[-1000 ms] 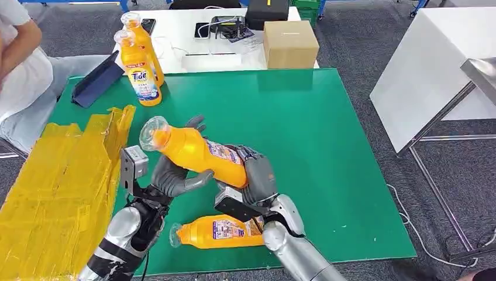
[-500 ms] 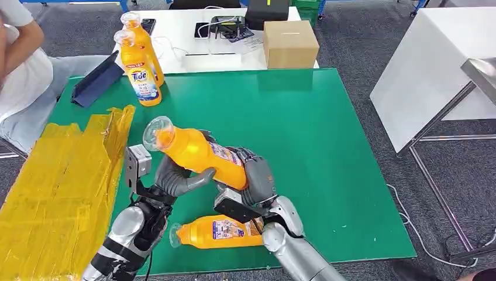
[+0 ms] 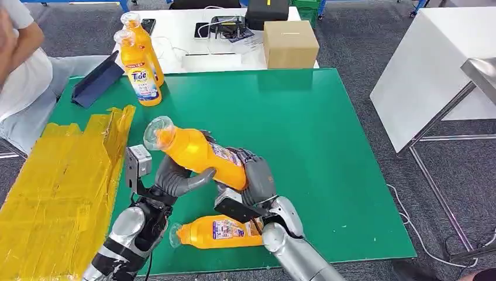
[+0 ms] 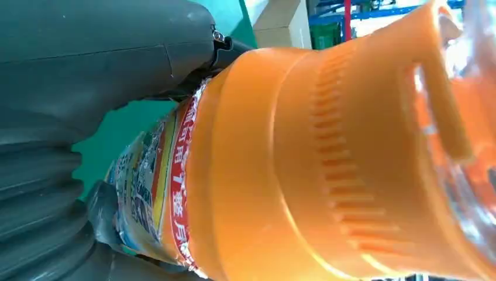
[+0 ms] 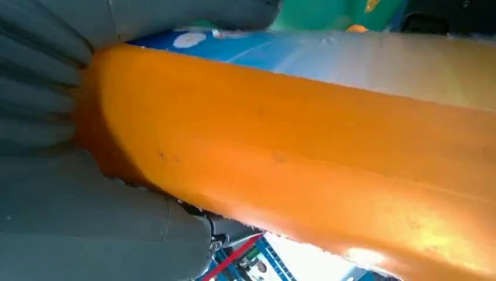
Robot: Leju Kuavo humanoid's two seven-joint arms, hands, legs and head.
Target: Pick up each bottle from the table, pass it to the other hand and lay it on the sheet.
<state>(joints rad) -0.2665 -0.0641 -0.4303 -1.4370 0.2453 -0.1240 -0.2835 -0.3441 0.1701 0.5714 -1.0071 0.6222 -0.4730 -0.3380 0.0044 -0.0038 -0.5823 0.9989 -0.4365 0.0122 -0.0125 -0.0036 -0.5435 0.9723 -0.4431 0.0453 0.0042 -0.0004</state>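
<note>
Nearest, a second orange bottle (image 3: 217, 231) lies on the green table (image 3: 327, 152). Above it, the left hand (image 3: 175, 178) and the right hand (image 3: 257, 178) both grip the held bottle (image 3: 199, 153), raised and tilted. It appears rigid, smooth and slippery; the ribbed shoulder probably offers the surest hold. The yellow sheet (image 3: 52, 193) lies left; two bottles (image 3: 139, 58) stand beyond.

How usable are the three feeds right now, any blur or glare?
Head view: sharp, evenly lit. Left wrist view: the held bottle sits very close and soft, its clear cap washed out. Right wrist view: bottle blurred, with a bright glare patch near its lower side.
</note>
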